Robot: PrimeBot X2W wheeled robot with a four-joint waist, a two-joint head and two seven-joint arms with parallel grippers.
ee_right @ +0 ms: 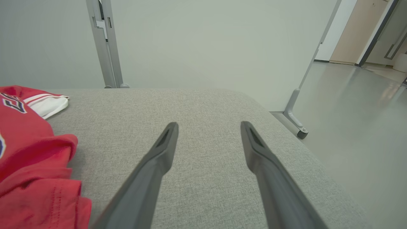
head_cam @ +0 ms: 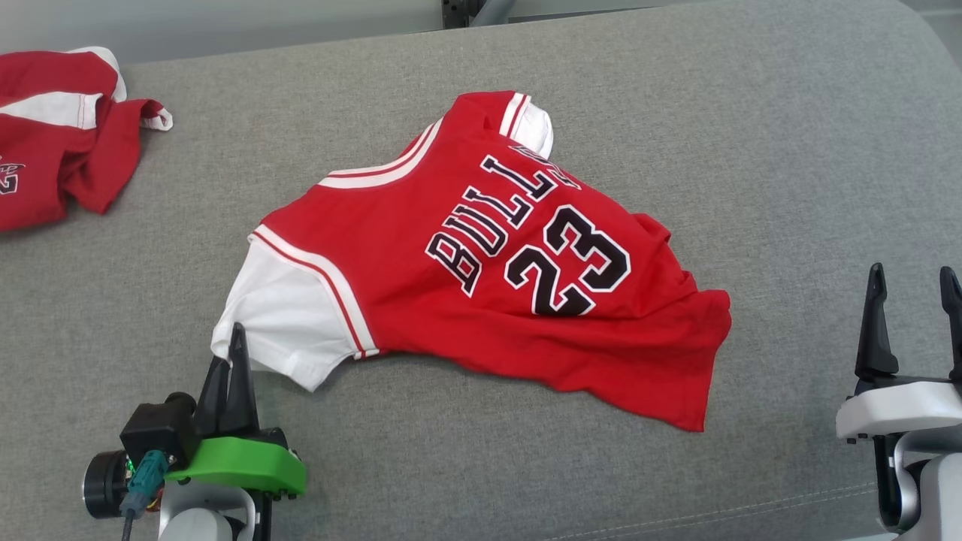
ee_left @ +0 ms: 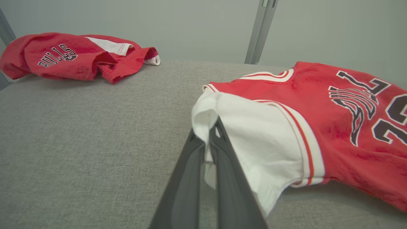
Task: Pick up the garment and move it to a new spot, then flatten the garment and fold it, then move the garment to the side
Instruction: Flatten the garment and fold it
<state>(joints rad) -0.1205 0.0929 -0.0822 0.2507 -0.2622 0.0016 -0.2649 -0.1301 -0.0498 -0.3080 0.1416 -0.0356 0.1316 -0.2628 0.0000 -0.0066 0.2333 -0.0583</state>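
Jaws of the left gripper are clenched on the edge of the white sleeve of the red Bulls jersey, which is spread rumpled on the grey cushion, while those of the right gripper are parted and empty, so this thin pinch could be lost once the jersey is lifted.

Bulls lettering on two red jerseys

The spread red jersey carries "BULLS" in black, white-edged capitals, arched over a large "23" in the same style. Well off to the left of that jersey, a crumpled red jersey shows a smaller "BULLS" across one fold.
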